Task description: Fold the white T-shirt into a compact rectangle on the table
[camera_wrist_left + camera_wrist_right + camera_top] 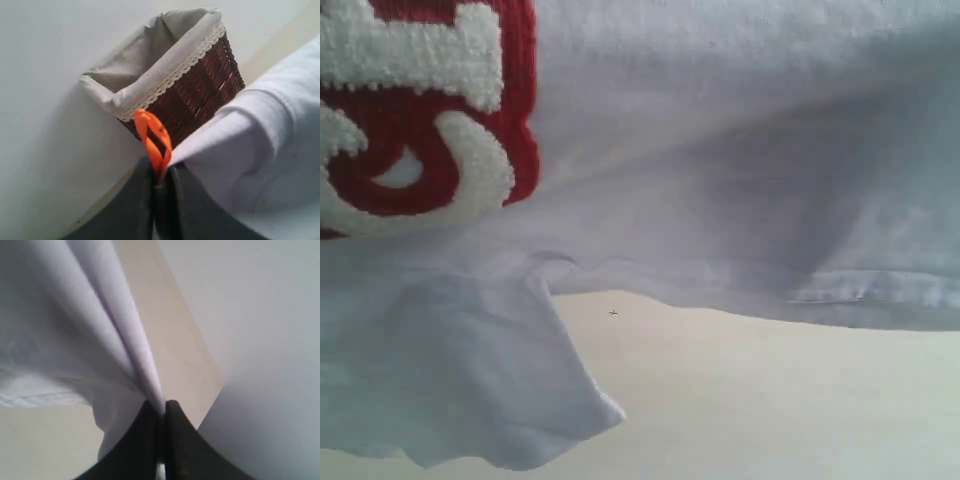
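Note:
The white T-shirt (740,170) hangs close in front of the exterior view and fills most of it, its red band of fuzzy white letters (420,110) at the upper left and a sleeve (470,380) drooping at the lower left. My left gripper (161,172) is shut on the shirt's edge (250,150), with the small orange tag (152,137) sticking out from between the jaws. My right gripper (162,407) is shut on a gathered ridge of the shirt (130,335). The cream table (770,400) shows below the hanging cloth. Neither gripper appears in the exterior view.
A dark red-brown wicker basket (200,95) with a beige liner and white lace trim stands beyond the left gripper. The table's edge (200,355) runs past the right gripper, with a grey-white wall beyond it.

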Controlling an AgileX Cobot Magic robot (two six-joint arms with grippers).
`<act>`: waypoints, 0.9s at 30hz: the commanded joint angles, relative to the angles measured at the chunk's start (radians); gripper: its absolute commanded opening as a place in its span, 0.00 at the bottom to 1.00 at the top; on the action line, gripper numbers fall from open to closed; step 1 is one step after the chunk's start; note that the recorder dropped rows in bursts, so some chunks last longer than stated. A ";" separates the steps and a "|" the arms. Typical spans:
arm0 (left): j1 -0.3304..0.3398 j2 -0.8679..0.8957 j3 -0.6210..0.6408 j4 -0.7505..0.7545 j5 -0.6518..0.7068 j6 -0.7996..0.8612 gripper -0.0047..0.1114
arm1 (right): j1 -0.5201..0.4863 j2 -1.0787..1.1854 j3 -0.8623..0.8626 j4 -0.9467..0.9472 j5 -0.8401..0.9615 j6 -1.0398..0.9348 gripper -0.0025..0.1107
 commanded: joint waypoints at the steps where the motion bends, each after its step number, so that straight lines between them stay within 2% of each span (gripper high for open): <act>1: 0.005 -0.010 0.056 0.020 -0.012 -0.010 0.04 | -0.002 -0.003 0.002 0.047 -0.032 0.019 0.02; 10: 0.105 -0.078 0.152 -0.069 -0.011 -0.010 0.04 | -0.002 -0.071 0.021 0.054 -0.032 0.133 0.02; 19: 0.245 -0.217 0.159 -0.103 -0.008 -0.010 0.04 | -0.002 -0.225 0.241 0.112 -0.032 0.123 0.02; 27: 0.327 -0.275 0.219 -0.254 0.109 -0.006 0.04 | -0.002 -0.378 0.392 0.080 -0.032 0.125 0.02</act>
